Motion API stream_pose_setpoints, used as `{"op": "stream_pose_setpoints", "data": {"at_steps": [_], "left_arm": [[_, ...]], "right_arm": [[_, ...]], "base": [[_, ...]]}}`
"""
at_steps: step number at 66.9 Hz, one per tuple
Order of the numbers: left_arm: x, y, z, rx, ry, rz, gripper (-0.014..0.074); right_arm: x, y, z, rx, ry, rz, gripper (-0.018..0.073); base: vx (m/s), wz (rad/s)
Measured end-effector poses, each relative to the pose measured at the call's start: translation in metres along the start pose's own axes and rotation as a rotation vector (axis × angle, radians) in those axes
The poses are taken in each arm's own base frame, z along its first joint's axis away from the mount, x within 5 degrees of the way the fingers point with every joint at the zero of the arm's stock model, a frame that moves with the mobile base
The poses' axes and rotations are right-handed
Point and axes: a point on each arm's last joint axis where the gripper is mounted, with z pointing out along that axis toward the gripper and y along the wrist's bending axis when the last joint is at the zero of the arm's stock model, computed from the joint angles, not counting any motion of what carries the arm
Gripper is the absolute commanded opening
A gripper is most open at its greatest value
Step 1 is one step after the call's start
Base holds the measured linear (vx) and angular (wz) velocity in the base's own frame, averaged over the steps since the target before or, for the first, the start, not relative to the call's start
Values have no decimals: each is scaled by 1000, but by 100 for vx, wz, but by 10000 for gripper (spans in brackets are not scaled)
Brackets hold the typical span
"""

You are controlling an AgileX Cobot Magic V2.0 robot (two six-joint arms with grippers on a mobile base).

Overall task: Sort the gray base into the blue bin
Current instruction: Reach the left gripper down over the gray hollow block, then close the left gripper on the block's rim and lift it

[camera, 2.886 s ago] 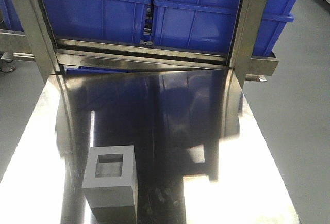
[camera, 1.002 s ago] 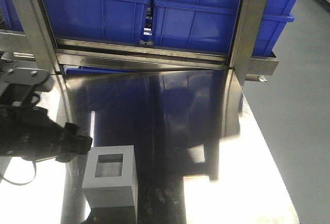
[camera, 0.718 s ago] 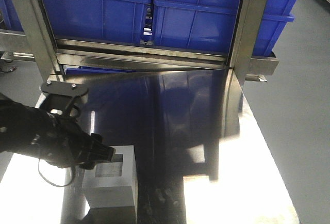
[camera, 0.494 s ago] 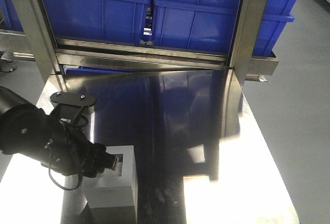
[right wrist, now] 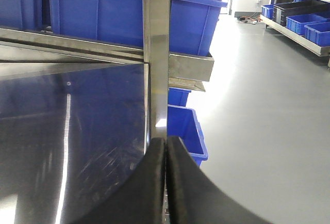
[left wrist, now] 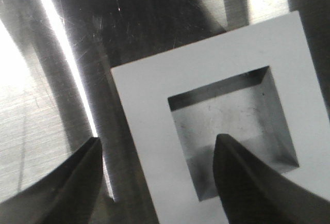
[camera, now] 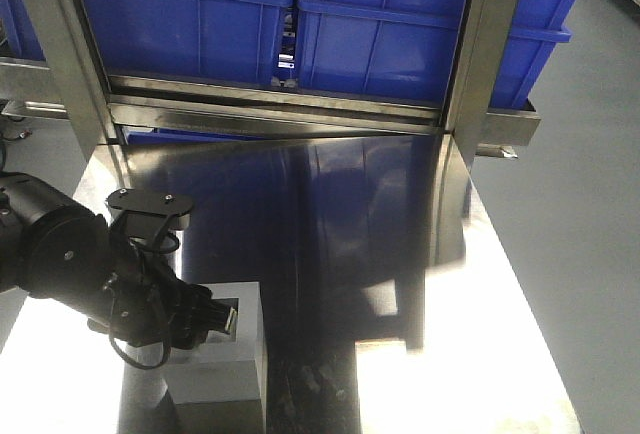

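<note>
The left arm (camera: 70,264), black and bulky, reaches in from the left edge over the shiny steel tabletop (camera: 480,354). Its gripper (camera: 222,320) sits at the top left of the gray base (camera: 235,374), which stands on the near-left part of the tabletop, close to the front edge, with its pocket facing up.

In the left wrist view the gripper (left wrist: 158,140) is spread. One finger (left wrist: 77,177) hangs beyond the base's (left wrist: 149,95) left edge, over the scratched tabletop (left wrist: 46,95). The other finger (left wrist: 242,182) lies over the square pocket (left wrist: 232,110), so the two straddle the base's left wall. Whether either finger touches the base cannot be told.

At the back of the tabletop stands a steel rack (camera: 280,109) carrying two bins side by side: a red-filled bin (camera: 180,29) on the left and a blue bin (camera: 400,39) on the right, both well apart from the base.

In the right wrist view the right gripper (right wrist: 166,154) is pressed together with nothing between its fingers, pointing toward a rack post (right wrist: 156,53). A smaller blue tote (right wrist: 185,128) sits on the gray floor (right wrist: 258,131) beyond the tabletop's right edge.
</note>
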Motion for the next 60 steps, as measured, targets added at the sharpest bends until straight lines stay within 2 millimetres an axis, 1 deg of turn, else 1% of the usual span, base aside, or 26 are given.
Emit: {"op": "stream_pose_setpoints", "data": {"at_steps": [9,16,22,33,51,60], "left_arm": [[-1,-1,4,2,6,-7,440],[-3,-3,6,14,8,-20,382],[-3,-3,8,21,14,-29,274],[-4,-4,8,27,7,-38,-9],[-4,-4,4,26,-11,-27,-8],[-2,-1,-13,32,-66,-13,-8]], "right_arm": [[0,0,0,0,0,0,-5],[0,0,0,0,0,0,-5],[0,0,0,0,0,0,-5],[0,0,0,0,0,0,-5],[0,0,0,0,0,0,-5],[0,0,0,0,0,0,-5]], "base": [[0,0],[0,0],[0,0],[0,0],[0,0],[0,0]]}}
